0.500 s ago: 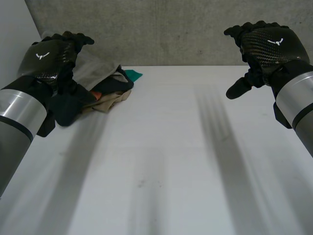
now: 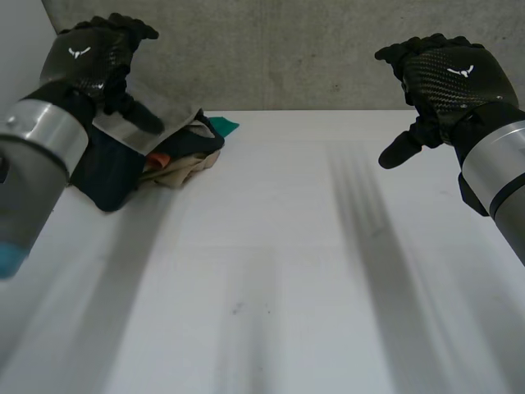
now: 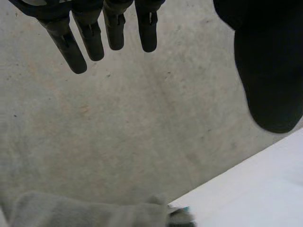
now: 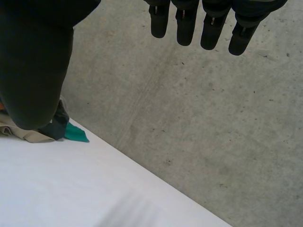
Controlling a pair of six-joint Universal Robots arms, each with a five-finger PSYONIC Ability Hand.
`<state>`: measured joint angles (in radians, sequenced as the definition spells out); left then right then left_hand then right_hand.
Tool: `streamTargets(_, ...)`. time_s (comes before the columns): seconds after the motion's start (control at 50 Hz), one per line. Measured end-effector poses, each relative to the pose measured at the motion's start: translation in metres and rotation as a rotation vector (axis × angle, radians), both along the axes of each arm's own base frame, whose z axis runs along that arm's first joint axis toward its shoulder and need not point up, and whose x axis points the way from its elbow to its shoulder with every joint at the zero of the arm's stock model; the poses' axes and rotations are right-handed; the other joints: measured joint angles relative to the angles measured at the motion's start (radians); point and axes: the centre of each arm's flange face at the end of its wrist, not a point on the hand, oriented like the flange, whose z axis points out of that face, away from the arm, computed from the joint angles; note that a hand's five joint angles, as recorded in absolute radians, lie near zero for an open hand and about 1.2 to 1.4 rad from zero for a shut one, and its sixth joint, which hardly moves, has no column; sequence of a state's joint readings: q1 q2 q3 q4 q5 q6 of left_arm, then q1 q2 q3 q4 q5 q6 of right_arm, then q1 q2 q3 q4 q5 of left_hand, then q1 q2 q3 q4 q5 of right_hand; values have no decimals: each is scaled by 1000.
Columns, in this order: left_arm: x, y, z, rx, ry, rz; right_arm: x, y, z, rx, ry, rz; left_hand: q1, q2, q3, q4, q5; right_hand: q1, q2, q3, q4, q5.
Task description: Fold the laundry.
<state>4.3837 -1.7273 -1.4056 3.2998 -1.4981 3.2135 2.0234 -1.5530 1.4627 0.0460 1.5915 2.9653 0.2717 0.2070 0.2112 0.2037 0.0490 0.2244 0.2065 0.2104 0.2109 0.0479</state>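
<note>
Overhead, the robot's left hand, black on a grey arm, hangs in the air at the far left corner of the white table. Its fingers reach loosely straight toward the grey concrete wall, with the thumb spread well apart from them, and it holds nothing.

Below and just beside that hand lies the laundry, a crumpled pile of mixed clothes, unfolded and heaped in the corner at the foot of the wall. A pale grey cloth sits on top of the heap, and a dark navy garment spills down its near side. A beige piece, an orange scrap and a teal-green corner of fabric poke out on the side facing the table's middle.

At right, the right hand is raised over the table's far right side, well apart from the pile. Its fingers are relaxed and nearly straight, its thumb is out to the side, and there is nothing in its grasp. From its wrist camera, the teal-green corner and the beige piece show beside the thumb.
</note>
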Motion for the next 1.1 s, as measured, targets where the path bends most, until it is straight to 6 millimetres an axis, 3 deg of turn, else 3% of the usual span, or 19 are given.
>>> streamTargets(0.1,12,-61,-17,-37,-131,60,0,0,0,0,0,2,0,0,0,0,0,0,0,0,0,0)
streamTargets(0.2,17,-109,-44,-60,-235,83,0,0,-1,1,1,1,0,0,0,0,0,0,0,0,0,0)
streamTargets(0.22,17,-109,-44,-60,-235,83,0,0,-1,1,1,1,0,0,0,0,0,0,0,0,0,0)
streamTargets(0.24,18,-127,-59,-65,-265,88,0,0,-1,2,1,1,0,0,0,0,0,0,0,0,0,0)
streamTargets(0.28,20,-145,-75,-68,-284,94,0,-1,-2,3,2,0,0,0,0,0,0,0,0,0,0,0)
streamTargets(0.42,30,-184,-118,-64,-297,98,-1,-4,-5,11,13,-7,43,88,76,85,70,0,0,0,0,0)
streamTargets(0.44,31,-188,-123,-65,-297,95,-1,-4,-5,11,16,-8,152,200,194,191,173,0,0,0,0,0)
streamTargets(0.46,31,-191,-127,-66,-296,91,-1,-5,-6,12,20,-8,458,475,448,461,437,0,0,0,0,0)
streamTargets(0.5,30,-194,-131,-69,-293,86,-1,-5,-7,11,29,-9,815,792,780,794,764,0,0,0,0,0)
streamTargets(0.54,27,-195,-132,-71,-289,80,-1,-5,-8,10,38,-10,904,943,931,941,907,0,0,0,0,0)
streamTargets(0.62,13,-186,-118,-90,-266,53,-1,-8,-11,9,59,-15,904,987,977,993,922,0,0,0,0,0)
streamTargets(0.66,5,-178,-103,-109,-245,36,-2,-9,-12,10,65,-18,904,987,977,993,922,0,0,0,0,0)
streamTargets(0.74,-19,-144,-48,-173,-149,-29,-3,-13,-14,14,73,-27,904,987,977,993,922,0,0,0,0,0)
streamTargets(0.84,-34,-104,8,-240,-24,-109,-6,-16,-14,13,74,-37,904,987,977,993,922,0,0,0,0,0)
streamTargets(0.9,-37,-90,26,-260,32,-140,-8,-18,-13,12,73,-43,892,958,951,968,919,0,0,0,0,0)
streamTargets(0.92,-38,-89,27,-256,40,-144,-8,-18,-13,11,73,-45,761,844,838,844,802,0,0,0,0,0)
streamTargets(0.98,-32,-98,12,-215,27,-128,-9,-18,-12,10,73,-46,76,218,238,236,204,0,0,0,0,0)
streamTargets(1.02,-23,-110,-5,-175,-3,-99,-9,-18,-12,10,73,-45,-34,84,86,84,58,0,0,0,0,0)
streamTargets(1.1,8,-140,-49,-81,-100,-8,-9,-18,-13,12,73,-44,-38,49,47,48,22,0,0,0,0,0)
